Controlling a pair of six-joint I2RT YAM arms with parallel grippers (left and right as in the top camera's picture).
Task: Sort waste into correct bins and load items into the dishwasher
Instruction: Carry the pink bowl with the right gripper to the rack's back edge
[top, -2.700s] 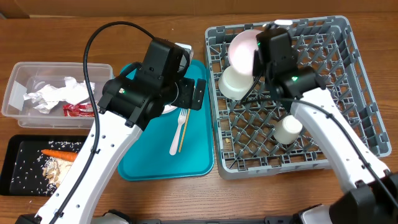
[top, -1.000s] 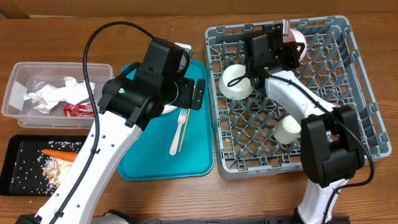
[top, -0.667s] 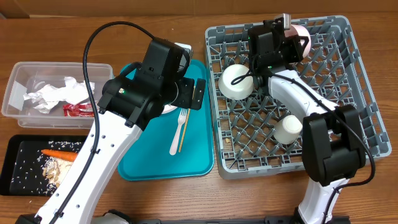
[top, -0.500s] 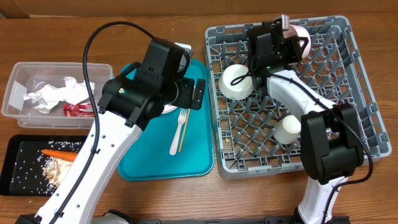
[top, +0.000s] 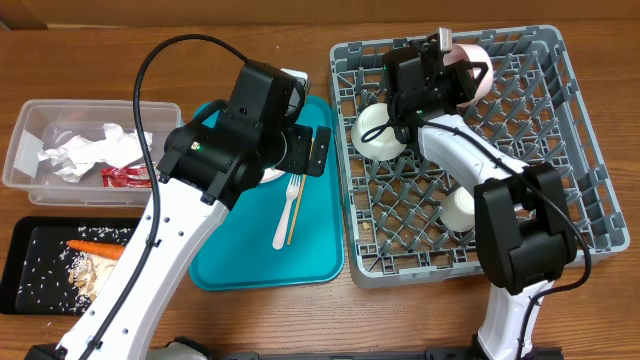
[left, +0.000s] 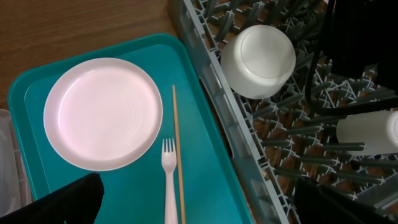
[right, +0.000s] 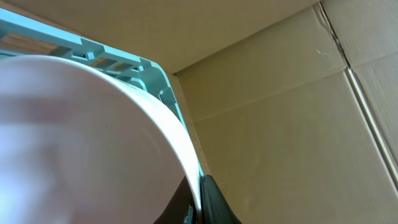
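Observation:
My right gripper (top: 455, 62) is shut on the rim of a pale pink bowl (top: 474, 68), which it holds on edge over the far side of the grey dish rack (top: 560, 150). In the right wrist view the bowl (right: 81, 137) fills the left, and the gripper (right: 198, 208) pinches its edge. A white bowl (top: 378, 130) and a small cup (top: 462, 208) sit in the rack. My left gripper (left: 199, 211) hangs open above the teal tray (left: 124, 193), over a pink plate (left: 102, 113), a white fork (left: 169, 180) and a chopstick (left: 176, 149).
At the left stands a clear tub (top: 30, 160) holding crumpled napkins (top: 85, 152) and a red wrapper (top: 125, 176). In front of it a black tray (top: 30, 290) holds a carrot (top: 95, 247) and food scraps (top: 95, 272). A cardboard wall (right: 298, 112) rises behind the rack.
The right gripper has carried the pink bowl from above the white bowl to the rack's far side and turned it on edge, lately shifting slightly left. The left arm has stayed still.

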